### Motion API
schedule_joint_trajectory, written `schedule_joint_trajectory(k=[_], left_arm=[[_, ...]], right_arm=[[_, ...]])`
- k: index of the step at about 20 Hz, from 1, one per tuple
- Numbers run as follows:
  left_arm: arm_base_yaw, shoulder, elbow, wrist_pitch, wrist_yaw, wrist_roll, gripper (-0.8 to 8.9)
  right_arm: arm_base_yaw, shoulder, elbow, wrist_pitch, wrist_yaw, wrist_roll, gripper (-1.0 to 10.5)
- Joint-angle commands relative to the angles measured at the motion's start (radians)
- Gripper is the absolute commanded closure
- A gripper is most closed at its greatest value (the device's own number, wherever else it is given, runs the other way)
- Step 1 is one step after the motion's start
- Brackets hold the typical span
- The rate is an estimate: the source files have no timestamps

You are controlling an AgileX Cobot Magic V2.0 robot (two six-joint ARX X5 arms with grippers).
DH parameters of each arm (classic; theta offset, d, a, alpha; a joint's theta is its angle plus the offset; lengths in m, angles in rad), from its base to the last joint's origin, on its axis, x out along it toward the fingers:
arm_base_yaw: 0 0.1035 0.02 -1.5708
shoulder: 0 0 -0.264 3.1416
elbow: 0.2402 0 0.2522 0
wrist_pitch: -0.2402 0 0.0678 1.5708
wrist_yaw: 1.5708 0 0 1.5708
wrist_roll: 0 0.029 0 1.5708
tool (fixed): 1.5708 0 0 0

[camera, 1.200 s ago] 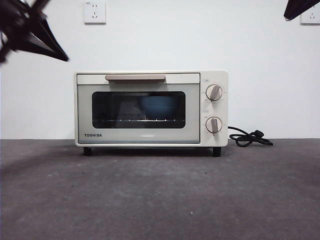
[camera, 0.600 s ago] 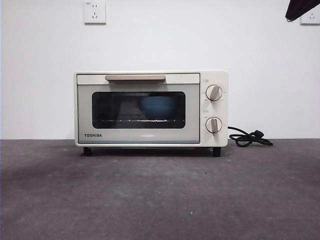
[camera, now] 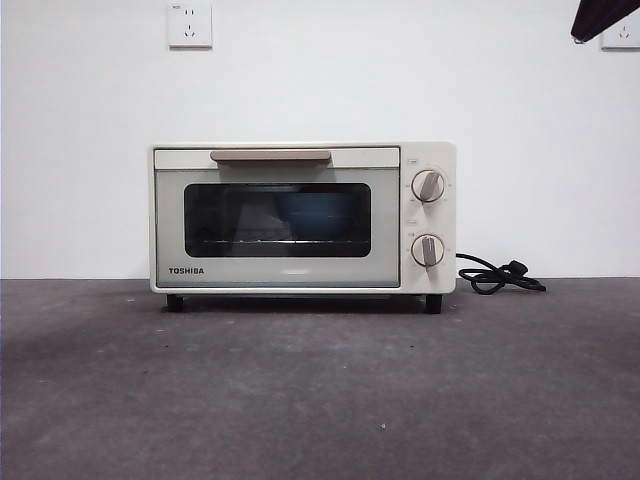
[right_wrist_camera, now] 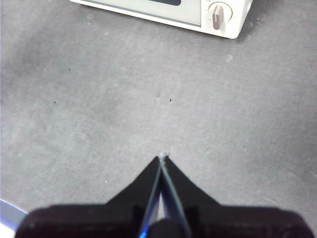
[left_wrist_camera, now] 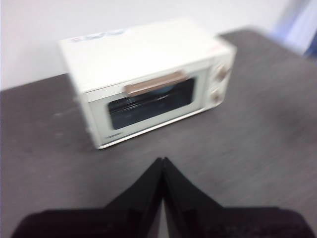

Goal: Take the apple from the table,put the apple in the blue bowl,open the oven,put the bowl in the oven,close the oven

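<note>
The cream-white oven (camera: pixel 302 217) stands at the back of the table (camera: pixel 320 390) with its dark glass door closed and the beige handle (camera: pixel 270 155) at the top. Through the glass the blue bowl (camera: pixel 318 213) shows on the rack inside. The apple is hidden. My left gripper (left_wrist_camera: pixel 162 159) is shut and empty, raised in front of the oven (left_wrist_camera: pixel 148 79). My right gripper (right_wrist_camera: pixel 162 157) is shut and empty over bare table, with the oven's lower knob (right_wrist_camera: pixel 219 14) beyond it. A black arm tip (camera: pixel 603 17) shows at the top right corner of the front view.
A black power cord (camera: pixel 500 275) lies coiled on the table to the right of the oven. Two wall sockets (camera: pixel 190 24) sit on the white wall behind.
The dark arm at the front view's top left has withdrawn out of the picture. The oven stays closed with the bowl inside.
</note>
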Motion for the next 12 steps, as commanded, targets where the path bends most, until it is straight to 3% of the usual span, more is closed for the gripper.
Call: schedule_joint_trajectory(k=[1, 4, 8, 12], left_arm=[[0.043, 0.011, -0.032, 0.03, 0.005, 0.251, 8.17], [0.123, -0.063, -0.192, 0.261, 0.005, 0.259, 8.17], [0.187, -0.298, -0.617, 0.695, 0.004, 0.224, 8.17], [0.236, -0.508, -0.996, 0.972, -0.004, 0.04, 8.17]], right_arm=[[0.001, 0.0, -0.01, 0.003, 0.002, 0.006, 9.5], [0.001, 0.0, -0.01, 0.003, 0.002, 0.006, 9.5], [0.001, 0.0, -0.01, 0.003, 0.008, 0.006, 9.5], [0.001, 0.0, -0.01, 0.003, 0.009, 0.006, 9.5]])
